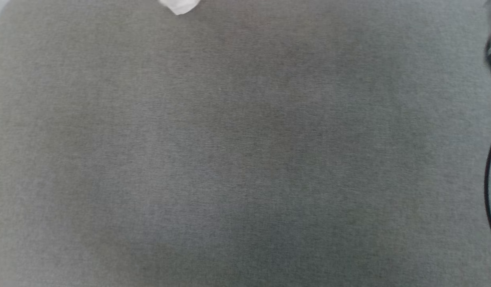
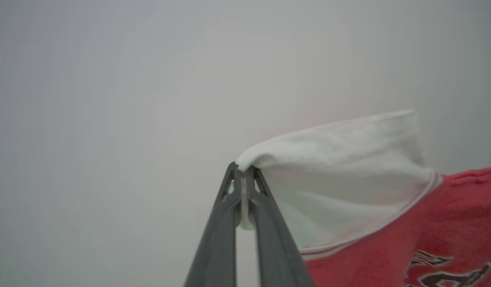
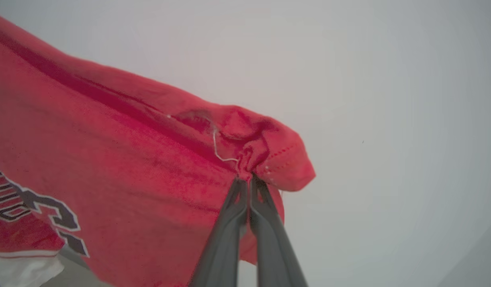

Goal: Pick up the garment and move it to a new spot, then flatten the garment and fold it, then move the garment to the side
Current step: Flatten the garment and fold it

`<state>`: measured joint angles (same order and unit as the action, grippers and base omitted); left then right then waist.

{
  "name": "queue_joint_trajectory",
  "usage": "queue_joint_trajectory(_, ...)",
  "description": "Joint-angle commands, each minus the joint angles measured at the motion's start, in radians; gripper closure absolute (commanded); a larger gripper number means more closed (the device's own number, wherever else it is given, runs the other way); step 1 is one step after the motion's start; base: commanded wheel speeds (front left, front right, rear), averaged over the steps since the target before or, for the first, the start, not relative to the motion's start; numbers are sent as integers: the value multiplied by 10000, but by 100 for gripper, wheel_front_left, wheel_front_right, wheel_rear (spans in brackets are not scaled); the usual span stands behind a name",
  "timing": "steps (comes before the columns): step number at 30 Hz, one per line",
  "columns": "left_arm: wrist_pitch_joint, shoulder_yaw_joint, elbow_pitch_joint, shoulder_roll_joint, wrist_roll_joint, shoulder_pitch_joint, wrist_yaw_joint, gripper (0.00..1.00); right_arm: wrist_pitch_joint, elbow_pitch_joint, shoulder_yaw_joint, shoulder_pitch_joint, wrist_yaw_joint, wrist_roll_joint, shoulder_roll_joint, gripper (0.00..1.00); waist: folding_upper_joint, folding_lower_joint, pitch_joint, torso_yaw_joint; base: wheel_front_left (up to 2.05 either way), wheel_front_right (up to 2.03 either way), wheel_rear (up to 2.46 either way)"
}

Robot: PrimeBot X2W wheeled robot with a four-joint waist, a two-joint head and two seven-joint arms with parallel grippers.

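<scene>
since the garment (image 3: 110, 159) is soft, light and droopy, we pinch it at the edges: our left gripper (image 2: 244, 175) is clamped on the white sleeve (image 2: 341, 159), our right gripper (image 3: 248, 181) on the red hem (image 3: 285, 167), with the cloth hanging between them.

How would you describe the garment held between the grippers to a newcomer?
Against the plain pale backdrop, the left gripper pinches a white sleeve and the right gripper a red stitched corner. Both belong to one red jersey shirt, marked by black, white-outlined lettering.
</scene>
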<state>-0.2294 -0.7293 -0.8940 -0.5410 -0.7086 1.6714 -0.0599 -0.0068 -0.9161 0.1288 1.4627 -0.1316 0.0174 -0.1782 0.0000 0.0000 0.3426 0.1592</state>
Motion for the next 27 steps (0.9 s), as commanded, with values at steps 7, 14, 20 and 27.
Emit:
queue_joint_trajectory(7, 1041, -1002, -711, 286, -814, -2236, -691, 100, 803, -1638, 530, -1178, 19, 723, 139, 100, 0, 0, -135, 280, 0, 0, 0)
queue_joint_trajectory(14, 3282, -2402, 1195, -438, -2731, -4770, -688, 100, 1732, -1845, 1409, -2824, 18, 2233, 252, 100, 0, 0, -419, 427, 0, 0, 0)
queue_joint_trajectory(20, 5194, -2866, 3129, -1575, -4609, -6807, -690, 100, 3011, -565, 2509, -4611, 18, 3951, -173, 100, 0, 0, -727, 395, 0, 0, 0)
queue_joint_trajectory(27, 6141, -3120, 5926, -2938, -5565, -8914, 514, 100, 4819, 2187, 3222, -6987, 13, 5557, -1515, 100, 0, 0, -937, 389, 0, 0, 0)
